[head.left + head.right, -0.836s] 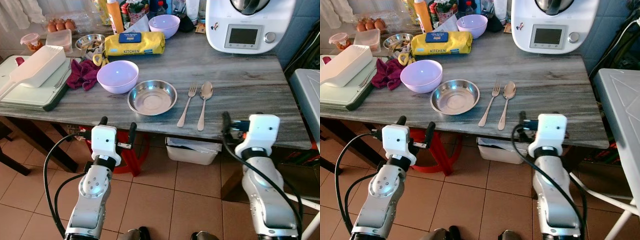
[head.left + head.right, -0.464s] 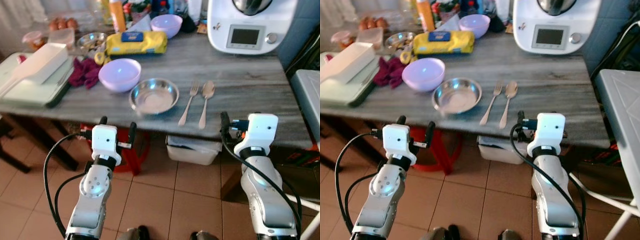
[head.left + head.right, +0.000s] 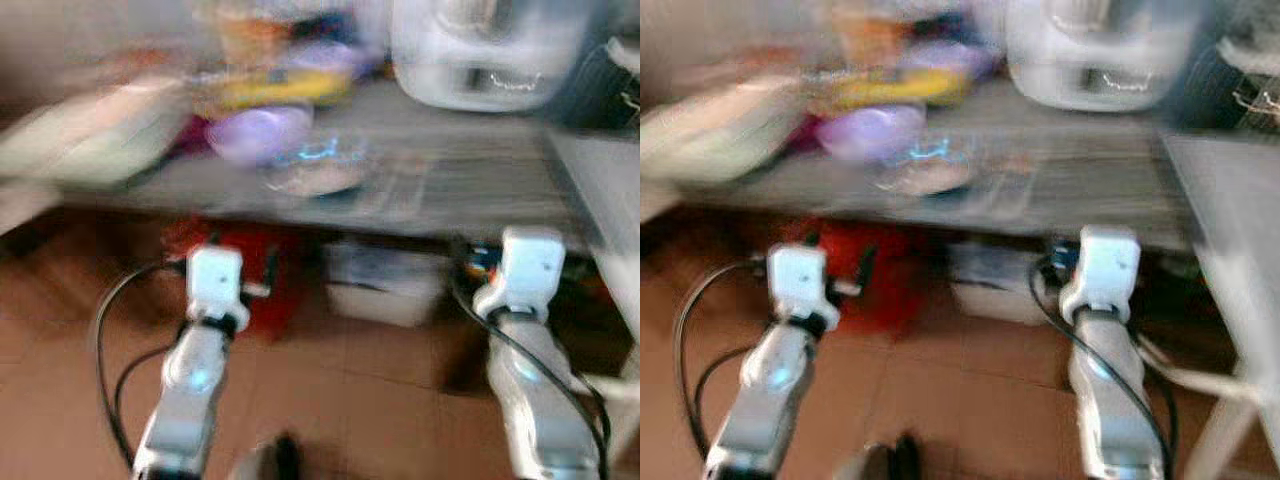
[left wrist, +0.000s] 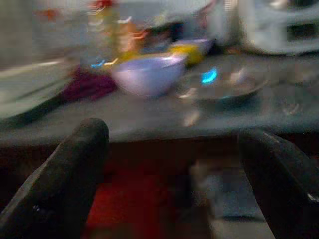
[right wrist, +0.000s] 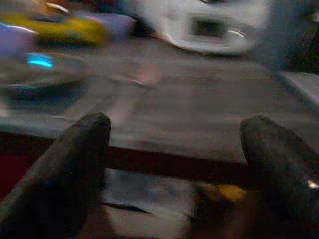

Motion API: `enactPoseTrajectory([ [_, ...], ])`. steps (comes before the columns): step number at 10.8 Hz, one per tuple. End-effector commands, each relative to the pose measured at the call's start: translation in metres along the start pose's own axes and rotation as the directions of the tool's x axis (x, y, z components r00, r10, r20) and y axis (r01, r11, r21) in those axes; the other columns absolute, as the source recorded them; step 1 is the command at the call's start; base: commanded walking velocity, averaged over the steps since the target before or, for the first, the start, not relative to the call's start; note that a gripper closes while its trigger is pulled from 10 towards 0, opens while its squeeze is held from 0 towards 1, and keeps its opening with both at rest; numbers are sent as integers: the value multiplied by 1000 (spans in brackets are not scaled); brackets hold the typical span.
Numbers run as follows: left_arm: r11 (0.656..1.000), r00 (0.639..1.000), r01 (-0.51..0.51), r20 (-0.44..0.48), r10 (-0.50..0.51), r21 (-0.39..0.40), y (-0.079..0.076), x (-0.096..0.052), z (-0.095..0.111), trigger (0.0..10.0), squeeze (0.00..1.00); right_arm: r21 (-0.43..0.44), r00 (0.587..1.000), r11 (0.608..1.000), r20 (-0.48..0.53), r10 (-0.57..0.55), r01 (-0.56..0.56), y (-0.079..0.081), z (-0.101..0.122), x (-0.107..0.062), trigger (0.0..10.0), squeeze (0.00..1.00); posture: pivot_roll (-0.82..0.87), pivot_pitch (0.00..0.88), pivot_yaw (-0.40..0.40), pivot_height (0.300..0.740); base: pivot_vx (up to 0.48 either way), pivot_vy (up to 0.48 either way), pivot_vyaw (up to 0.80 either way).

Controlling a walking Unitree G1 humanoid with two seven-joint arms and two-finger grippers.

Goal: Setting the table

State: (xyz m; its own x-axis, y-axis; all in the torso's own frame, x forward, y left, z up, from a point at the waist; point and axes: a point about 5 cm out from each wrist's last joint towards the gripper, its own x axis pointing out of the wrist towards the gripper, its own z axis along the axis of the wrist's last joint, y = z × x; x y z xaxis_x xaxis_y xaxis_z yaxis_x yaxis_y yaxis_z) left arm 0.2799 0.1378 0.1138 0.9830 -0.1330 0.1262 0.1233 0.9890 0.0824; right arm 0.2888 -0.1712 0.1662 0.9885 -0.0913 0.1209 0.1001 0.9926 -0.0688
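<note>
Every view is blurred by motion. On the grey table [image 3: 490, 195] a lilac bowl [image 3: 258, 133] stands beside a steel bowl [image 3: 315, 175], with the fork and spoon [image 3: 400, 188] only a smear to its right. Both arms are held low in front of the table edge. My left gripper [image 3: 238, 262] is open and empty; its wrist view looks across at the lilac bowl [image 4: 147, 74] and the steel bowl [image 4: 224, 84]. My right gripper [image 3: 468, 262] is open and empty too, facing the table edge [image 5: 164, 139].
A white kitchen appliance [image 3: 480, 45] stands at the table's back right, a yellow package [image 3: 270, 88] behind the bowls, a pale tray [image 3: 80, 140] at the left. Under the table are a white bin [image 3: 385, 285] and something red [image 3: 225, 245]. Tiled floor lies below.
The whole picture has shifted and blurred, so the camera is moving; the table now sits higher in the view. Both arms keep the same pose with their fingers apart.
</note>
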Motion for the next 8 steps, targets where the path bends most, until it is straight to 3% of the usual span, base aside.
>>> enactPoseTrajectory([
  [1, 1000, 1000, 5, -3, -5, 13, 2, 2, 1, 10000, 0, 10, 1000, 1000, -18, -5, 5, 0, -4, -4, 10000, 0, -108, 137, 84, 740, -315, 0, 0],
  [8, 1000, 1000, 21, -10, -21, 17, 1, 4, 0, 10000, 0, 21, 1000, 1000, -17, -7, 7, 1, -4, 1, 10000, 0, -100, 137, 89, 740, -294, 0, 0],
])
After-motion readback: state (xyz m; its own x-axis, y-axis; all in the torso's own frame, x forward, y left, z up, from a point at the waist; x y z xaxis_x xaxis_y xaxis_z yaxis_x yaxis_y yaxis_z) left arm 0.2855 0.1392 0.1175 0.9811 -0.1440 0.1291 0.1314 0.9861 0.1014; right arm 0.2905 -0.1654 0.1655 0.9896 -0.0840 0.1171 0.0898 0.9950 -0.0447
